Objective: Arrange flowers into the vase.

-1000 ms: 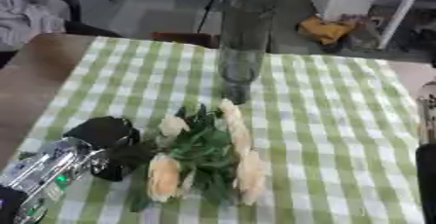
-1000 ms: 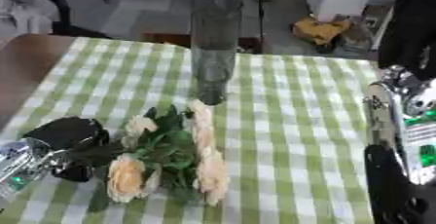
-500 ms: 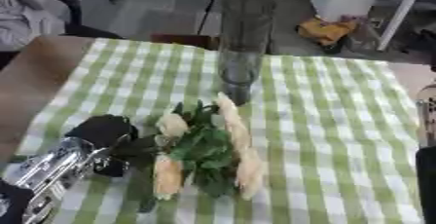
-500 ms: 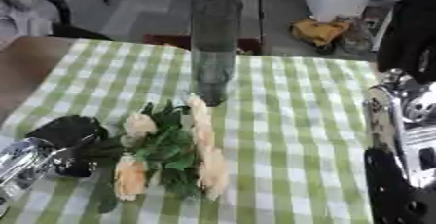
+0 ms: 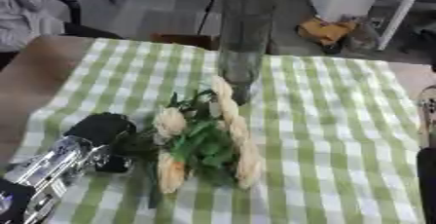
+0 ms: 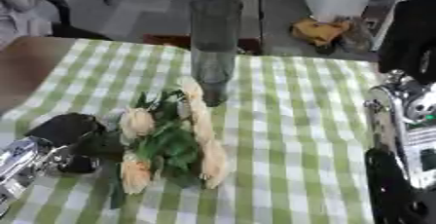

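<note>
A tall clear glass vase [image 5: 241,38] stands upright at the far middle of the table. In front of it a bunch of cream flowers [image 5: 208,145] with green leaves lies flat on the cloth, with one stem trailing toward the near edge. My black left hand [image 5: 100,129] is at the bunch's left side, its fingers curled onto the dark leaves and stems. Its silver forearm [image 5: 47,169] runs in from the lower left corner. My right arm [image 6: 407,121] rises along the right edge. Its black hand [image 6: 410,33] is up at the far right, away from the flowers.
A green and white checked cloth [image 5: 332,121] covers the table, with brown tabletop [image 5: 34,82] bare at the left. Beyond the far edge are a chair back [image 5: 183,39], an orange object [image 5: 328,30] on the floor and a seated person at the upper left.
The whole picture has not shifted, so the camera has not moved. The left hand stays at the flowers' left side, and the vase has not moved, but the bunch has turned, its top flowers now nearer the vase.
</note>
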